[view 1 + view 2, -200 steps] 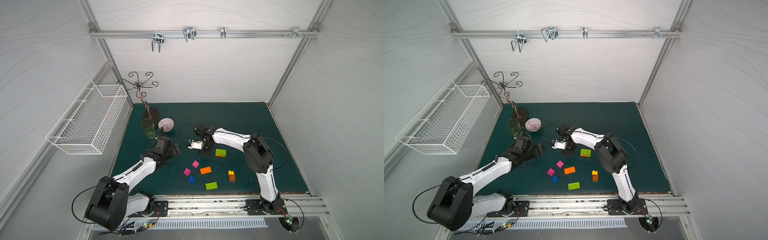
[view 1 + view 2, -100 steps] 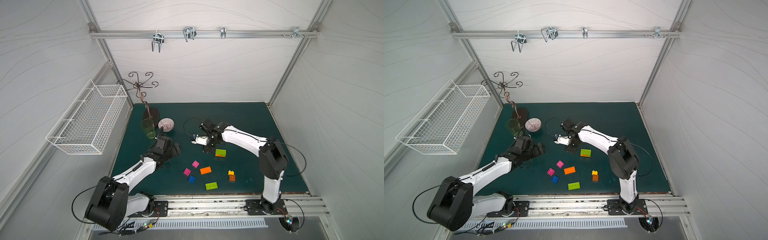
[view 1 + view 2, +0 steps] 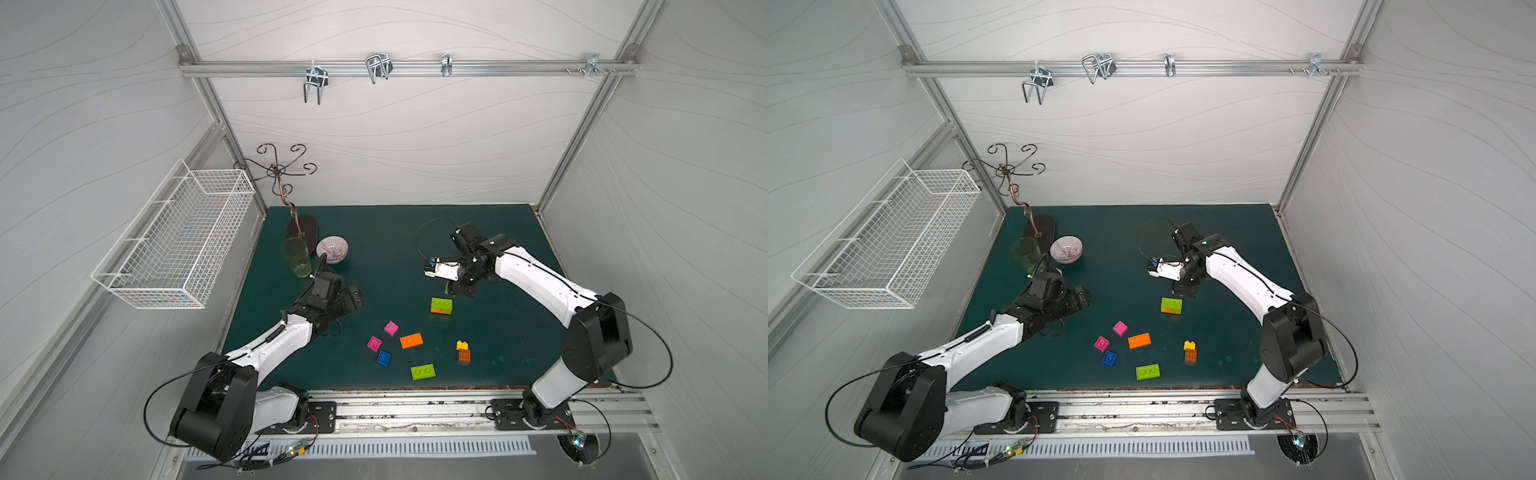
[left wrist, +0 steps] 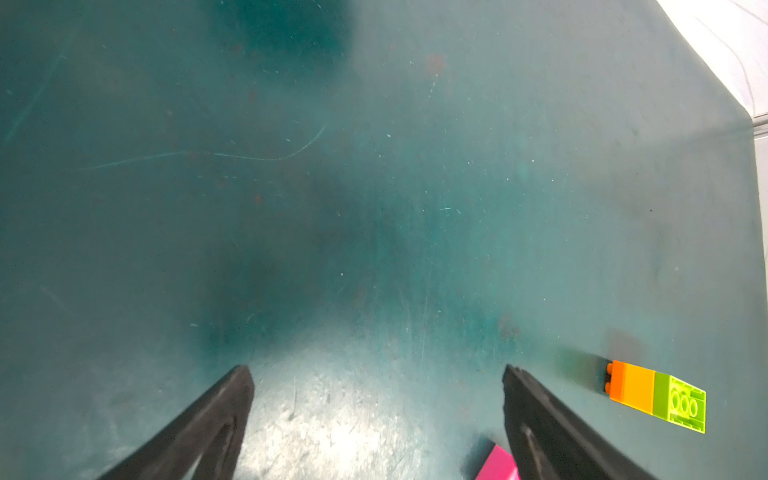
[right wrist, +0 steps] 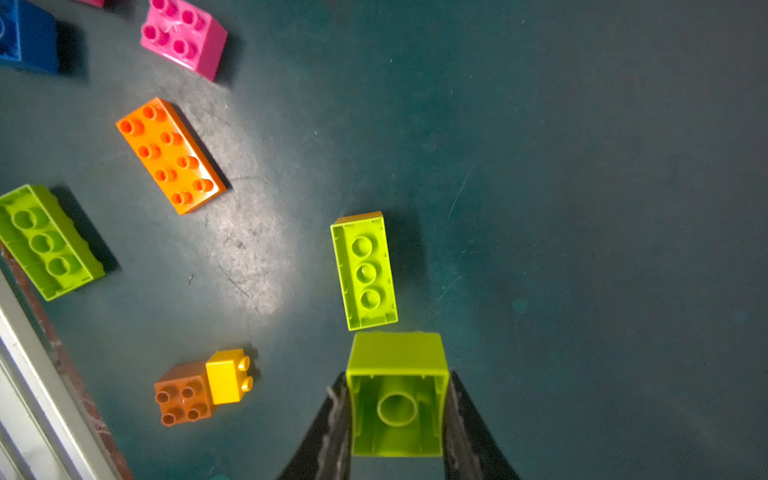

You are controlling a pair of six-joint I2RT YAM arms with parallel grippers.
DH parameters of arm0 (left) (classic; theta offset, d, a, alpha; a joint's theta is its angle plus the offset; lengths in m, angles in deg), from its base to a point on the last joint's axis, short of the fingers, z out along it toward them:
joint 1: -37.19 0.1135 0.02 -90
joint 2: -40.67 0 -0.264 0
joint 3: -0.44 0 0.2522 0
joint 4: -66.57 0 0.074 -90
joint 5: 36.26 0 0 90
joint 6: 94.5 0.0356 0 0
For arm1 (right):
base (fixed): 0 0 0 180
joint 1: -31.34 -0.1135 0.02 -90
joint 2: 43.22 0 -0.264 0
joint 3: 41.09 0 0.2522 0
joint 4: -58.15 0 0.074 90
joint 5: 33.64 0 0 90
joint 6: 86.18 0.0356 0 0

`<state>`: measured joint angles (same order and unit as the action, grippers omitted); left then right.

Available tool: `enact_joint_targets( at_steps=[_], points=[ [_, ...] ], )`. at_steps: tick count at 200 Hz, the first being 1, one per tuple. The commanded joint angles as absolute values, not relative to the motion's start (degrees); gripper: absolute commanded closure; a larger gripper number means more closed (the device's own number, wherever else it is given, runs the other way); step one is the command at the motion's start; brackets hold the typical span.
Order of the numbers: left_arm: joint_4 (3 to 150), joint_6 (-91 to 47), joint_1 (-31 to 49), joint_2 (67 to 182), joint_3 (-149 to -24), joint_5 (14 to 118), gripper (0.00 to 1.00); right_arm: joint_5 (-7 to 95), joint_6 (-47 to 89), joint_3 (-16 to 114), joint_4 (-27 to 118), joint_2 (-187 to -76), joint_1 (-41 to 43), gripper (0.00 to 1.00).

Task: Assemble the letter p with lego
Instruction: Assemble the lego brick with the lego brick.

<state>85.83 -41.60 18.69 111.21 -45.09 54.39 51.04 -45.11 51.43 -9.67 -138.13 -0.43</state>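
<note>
The green surface [image 3: 498, 249] carried all the lego [image 3: 1139, 340] in its near half, probably so that either arm could reach it. The left end effector [image 4: 376, 374] hung low over bare surface, jaws spread wide with nothing between them; I judge it was parked clear of the work. The right end effector [image 5: 397, 376] was clamped on a square lime brick [image 5: 397, 399], pinching two opposite walls. The brick's hollow underside faced the wrist camera, so its studs pointed away, a hold that would suit pressing it onto another piece. A cup [image 3: 296, 256] and bowl [image 3: 332, 249] stood close together at the far left, out of the way.

Near the held brick lay the stack [image 3: 441, 305], a lime oblong joined to orange, turned upside down; likely the start of the P. Closer to the rail, loose and apart, lay an orange oblong [image 3: 411, 340] with its studs up, a lime oblong [image 3: 423, 371] upside down, a joined yellow-and-orange pair [image 3: 462, 351], two magenta squares [image 3: 391, 328] and a blue square [image 3: 383, 358].

No brand, label or writing could be read anywhere.
</note>
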Motion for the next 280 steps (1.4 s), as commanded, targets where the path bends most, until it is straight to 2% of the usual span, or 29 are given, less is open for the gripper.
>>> enact_joint_targets(
  at_steps=[1,21,142,214,280],
  points=[
    [83.58,-40.98,18.91,110.37,-45.37,54.06,0.04,47.79,-48.98,53.45,-14.82,-141.87,-0.74,0.92],
    [83.61,-40.89,18.91,110.04,-45.32,54.00,0.04,48.84,-49.36,53.75,-15.12,-144.13,-0.90,0.95],
    [83.05,-40.98,18.87,110.72,-45.45,54.08,0.04,52.76,-48.74,49.29,-10.25,-147.52,-2.86,0.93],
    [82.79,-40.98,18.91,110.56,-45.32,54.09,0.04,52.32,-47.78,49.73,-8.30,-143.91,-2.71,0.92],
    [82.76,-41.06,18.91,110.36,-45.26,54.09,0.04,53.35,-43.69,49.54,-8.06,-145.56,-1.90,0.92]
  ],
)
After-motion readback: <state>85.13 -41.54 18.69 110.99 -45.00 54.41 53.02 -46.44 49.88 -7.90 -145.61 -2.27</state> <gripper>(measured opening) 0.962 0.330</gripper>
